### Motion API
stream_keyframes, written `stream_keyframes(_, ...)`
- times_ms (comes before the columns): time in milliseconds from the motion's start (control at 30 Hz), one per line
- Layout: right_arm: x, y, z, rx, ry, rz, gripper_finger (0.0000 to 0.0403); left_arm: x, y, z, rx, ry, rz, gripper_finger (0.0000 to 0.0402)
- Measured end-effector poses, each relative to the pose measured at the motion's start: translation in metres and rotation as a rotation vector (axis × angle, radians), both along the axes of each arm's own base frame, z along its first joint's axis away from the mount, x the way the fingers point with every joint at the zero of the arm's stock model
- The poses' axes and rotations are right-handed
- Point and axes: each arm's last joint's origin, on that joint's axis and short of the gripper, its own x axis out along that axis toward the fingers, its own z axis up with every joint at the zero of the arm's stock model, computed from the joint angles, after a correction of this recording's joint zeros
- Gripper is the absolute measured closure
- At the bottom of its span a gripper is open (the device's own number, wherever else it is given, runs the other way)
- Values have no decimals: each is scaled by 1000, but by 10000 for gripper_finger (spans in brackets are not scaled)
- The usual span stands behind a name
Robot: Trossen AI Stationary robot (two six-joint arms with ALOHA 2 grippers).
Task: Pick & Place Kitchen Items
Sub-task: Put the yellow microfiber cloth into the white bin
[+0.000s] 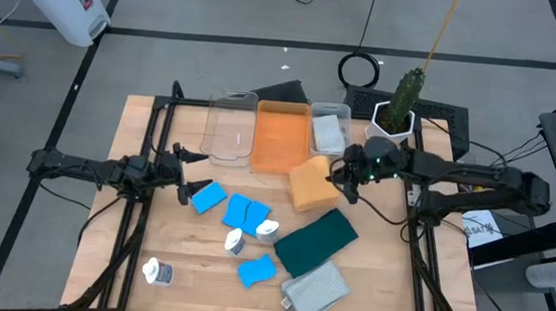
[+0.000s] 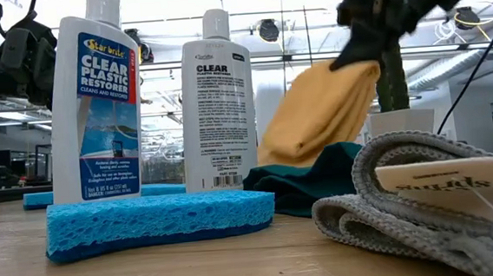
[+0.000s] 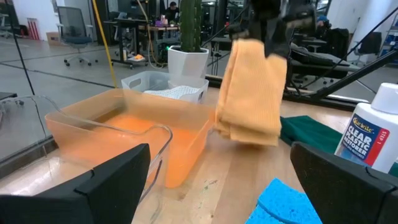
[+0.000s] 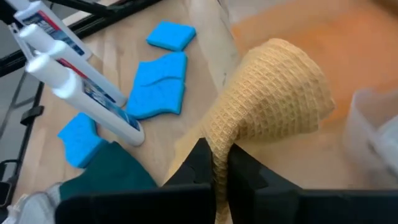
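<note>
orange cloth up in my right grip

my right gripper [image 4: 214, 163] is clamped on the top edge of the orange cloth [image 4: 268, 102], which hangs below my fingers, clear of the table [image 1: 199, 269], just beside the orange bin [image 1: 281, 136]. green cloth [image 1: 317, 241] lies near below it. my left gripper [image 1: 189, 174] waits spread wide, just beside a blue sponge [image 1: 209, 197].

The right gripper [image 1: 339, 179] pinches the orange cloth [image 1: 311, 185] beside the orange bin [image 1: 280, 139]; the left gripper [image 1: 189, 173] hangs open near a blue sponge [image 1: 208, 197].
</note>
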Motion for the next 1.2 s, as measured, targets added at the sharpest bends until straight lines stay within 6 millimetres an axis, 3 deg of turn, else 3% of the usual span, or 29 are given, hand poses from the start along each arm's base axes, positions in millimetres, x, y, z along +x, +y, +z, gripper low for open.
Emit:
stream_keyframes(200,-1,0,44,-70,-11,20,402,0,0,0,0,1,0,7)
stream_keyframes(433,-7,-1,80,-161,-30,39,403,0,0,0,0,0,0,7)
stream_keyframes(700,-14,-20,117,-378,-19,-133,403,0,0,0,0,0,0,7)
stream_keyframes(1000,-3,-66,99,-606,197,-170,403,0,0,0,0,1,0,7)
stream_keyframes(1200,10,-91,81,-823,379,-37,403,0,0,0,0,0,0,7)
